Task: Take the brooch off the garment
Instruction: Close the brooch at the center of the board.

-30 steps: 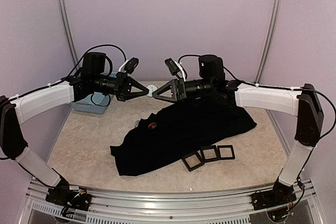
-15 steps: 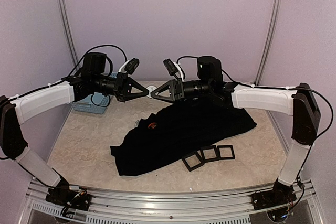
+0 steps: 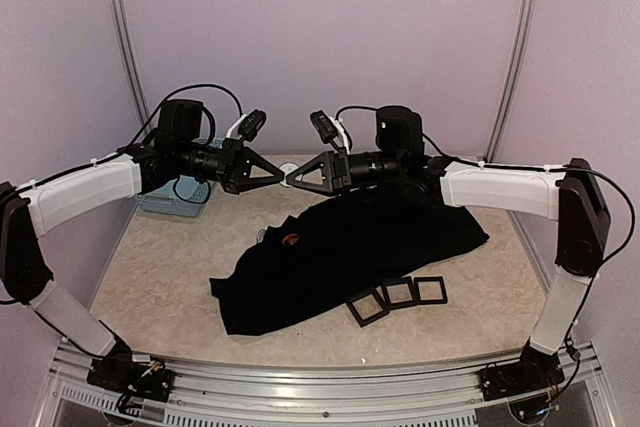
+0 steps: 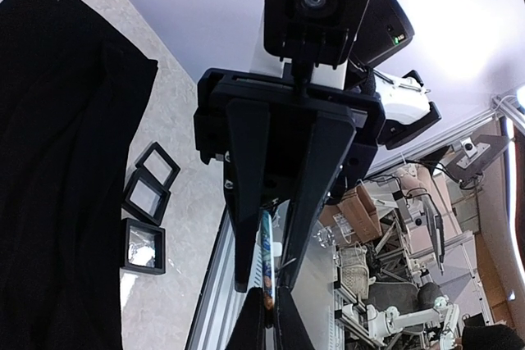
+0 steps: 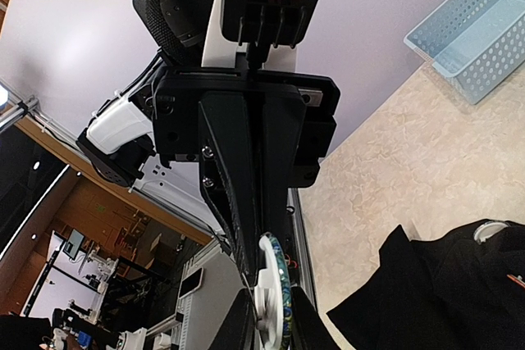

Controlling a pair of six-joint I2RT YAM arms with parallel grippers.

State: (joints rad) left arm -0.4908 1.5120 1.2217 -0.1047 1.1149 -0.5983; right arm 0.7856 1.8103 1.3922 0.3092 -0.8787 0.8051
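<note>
**Left arm**: We log it climbing from the near rail to an elbow out at 9 o'clock. The white forearm slants inward and the wrist lies level, pointing toward 3 o'clock.

**Left gripper**: Jaws are pressed together on the edge of the brooch, a white disc with a blue-green beaded rim.

**Right arm**: A mirror of the left, with the elbow at 3 o'clock and the wrist level, pointing toward 9 o'clock.

**Right gripper**: It meets the left one tip to tip in the air over the 12 o'clock side of the table. The jaws stand narrowly apart, one on each side of the brooch. From the left wrist we see a slit of light between the disc and one finger, so we record no grip.

**Garment**: Black and rumpled, it lies on the table's centre, running from 7 to 2 o'clock, below the brooch and apart from it. A small red-and-white spot sits near its 10 o'clock edge, and we cannot tell what it is.

**Frames**: Three black squares lie in a row just beside the garment's 5 o'clock edge.

**Basket**: Light blue, it sits at 10 o'clock, partly hidden behind the left wrist.
</note>
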